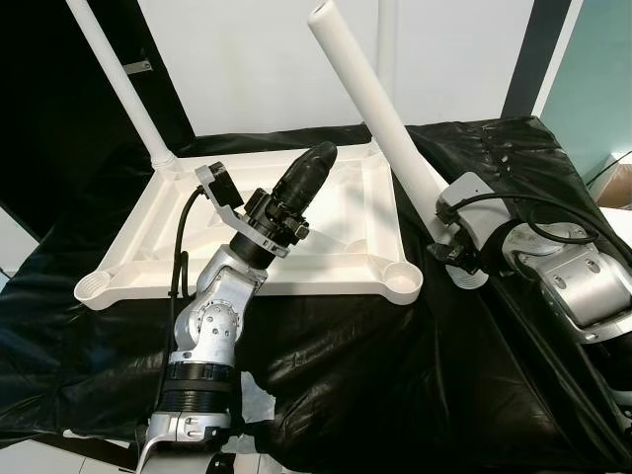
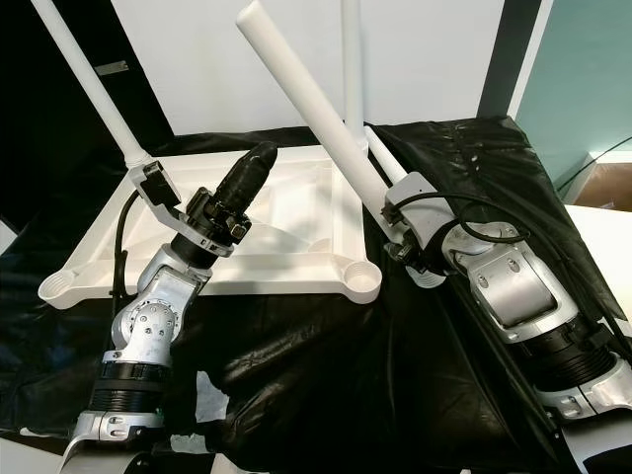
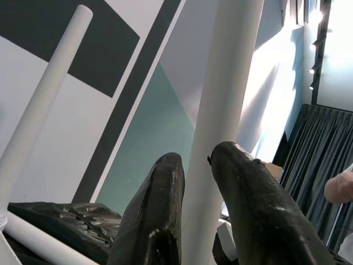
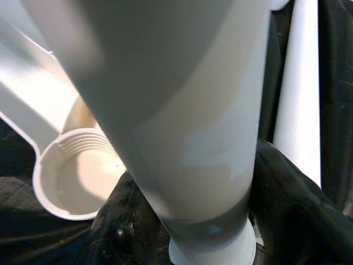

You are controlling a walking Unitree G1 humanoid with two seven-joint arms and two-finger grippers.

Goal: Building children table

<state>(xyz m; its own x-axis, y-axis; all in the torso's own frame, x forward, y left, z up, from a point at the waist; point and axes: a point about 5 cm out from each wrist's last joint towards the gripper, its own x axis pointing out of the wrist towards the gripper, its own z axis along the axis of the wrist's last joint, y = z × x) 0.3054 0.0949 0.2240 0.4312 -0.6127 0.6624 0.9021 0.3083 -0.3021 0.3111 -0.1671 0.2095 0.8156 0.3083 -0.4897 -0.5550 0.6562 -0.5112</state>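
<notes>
My right gripper (image 2: 395, 237) is clamped on a tilted white leg (image 2: 316, 109), beside the upside-down tabletop's (image 1: 326, 267) near right socket (image 4: 77, 176). My left gripper (image 1: 314, 168) hovers above the tabletop, fingers (image 3: 160, 221) narrowly apart, holding nothing. 1 leg (image 1: 123, 84) stands in the far left corner.

A crinkled black cloth (image 1: 395, 375) is spread over the bench. Behind it a white wall panel (image 1: 434, 59) is flanked by black panels (image 1: 39, 109) and a teal surface (image 1: 592, 79) (at the far right). Dark grey curtains (image 3: 320, 165) and strong ceiling light (image 3: 317, 33) are seen beyond.
</notes>
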